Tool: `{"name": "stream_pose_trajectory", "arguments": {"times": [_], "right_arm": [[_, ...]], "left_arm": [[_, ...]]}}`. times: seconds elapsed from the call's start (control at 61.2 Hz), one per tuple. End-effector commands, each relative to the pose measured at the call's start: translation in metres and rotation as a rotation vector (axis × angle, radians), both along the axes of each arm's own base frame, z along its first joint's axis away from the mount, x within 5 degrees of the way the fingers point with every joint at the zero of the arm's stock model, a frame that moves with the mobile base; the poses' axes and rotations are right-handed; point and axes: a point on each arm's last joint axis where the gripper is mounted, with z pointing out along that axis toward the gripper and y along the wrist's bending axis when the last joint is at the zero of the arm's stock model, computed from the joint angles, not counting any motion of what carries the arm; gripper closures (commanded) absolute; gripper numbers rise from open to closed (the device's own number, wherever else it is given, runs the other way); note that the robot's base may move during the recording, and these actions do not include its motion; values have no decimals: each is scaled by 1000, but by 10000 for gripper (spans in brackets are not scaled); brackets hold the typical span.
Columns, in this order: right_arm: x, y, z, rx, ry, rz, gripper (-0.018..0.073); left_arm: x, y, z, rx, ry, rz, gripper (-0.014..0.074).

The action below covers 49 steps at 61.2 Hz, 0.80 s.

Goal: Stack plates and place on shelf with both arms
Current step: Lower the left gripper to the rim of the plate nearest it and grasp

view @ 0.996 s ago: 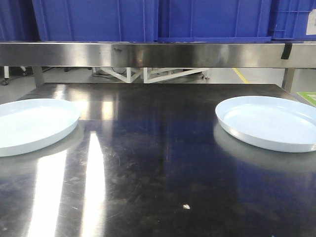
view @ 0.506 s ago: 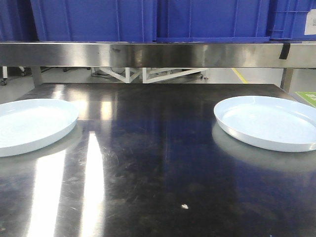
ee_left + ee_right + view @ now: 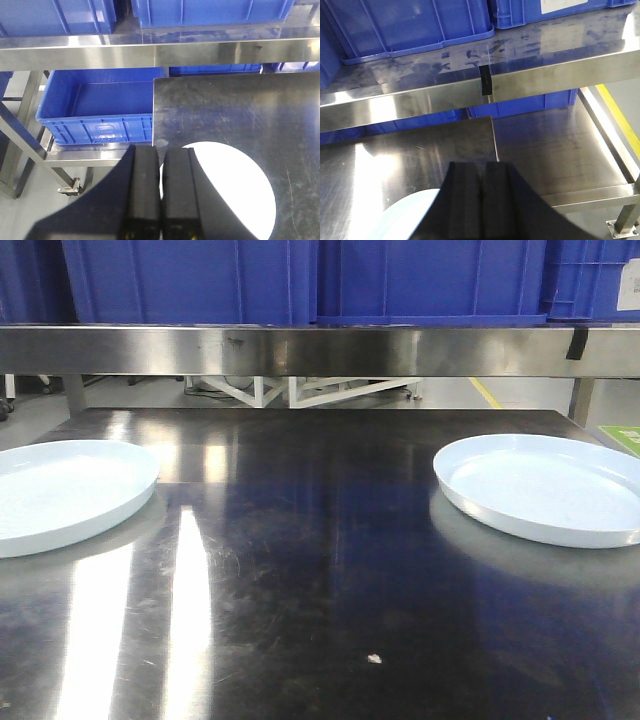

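I find the left plate and right plate flat at opposite ends of the table, well apart. Each lies just inboard of its own arm. Left gripper and right gripper: jaws pressed together, empty.

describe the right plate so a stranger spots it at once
Start at the dark table under the shelf of blue crates. Of its two pale plates, take the right plate, not the left plate: it lies nearest the black tape on the shelf front.
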Motion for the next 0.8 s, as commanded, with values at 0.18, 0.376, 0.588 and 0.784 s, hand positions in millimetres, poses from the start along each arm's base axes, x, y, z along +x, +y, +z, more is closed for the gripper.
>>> {"name": "stream_pose_trajectory", "arguments": {"times": [0.18,0.376,0.588,0.784], "right_arm": [[9,-1,3,-15,26,5,224],[9,0,-5,-8,101,9,61],[9,0,-5,-8,107,10,61],[9,0,-6,-7,121,11,61]], "left_arm": [[1,0,16,26,-103,-10,106],[15,-8,7,-73,-46,-38,17],[37,-14,-11,-142,58,-53,17],[63,-16,-34,-141,171,-49,17]]}}
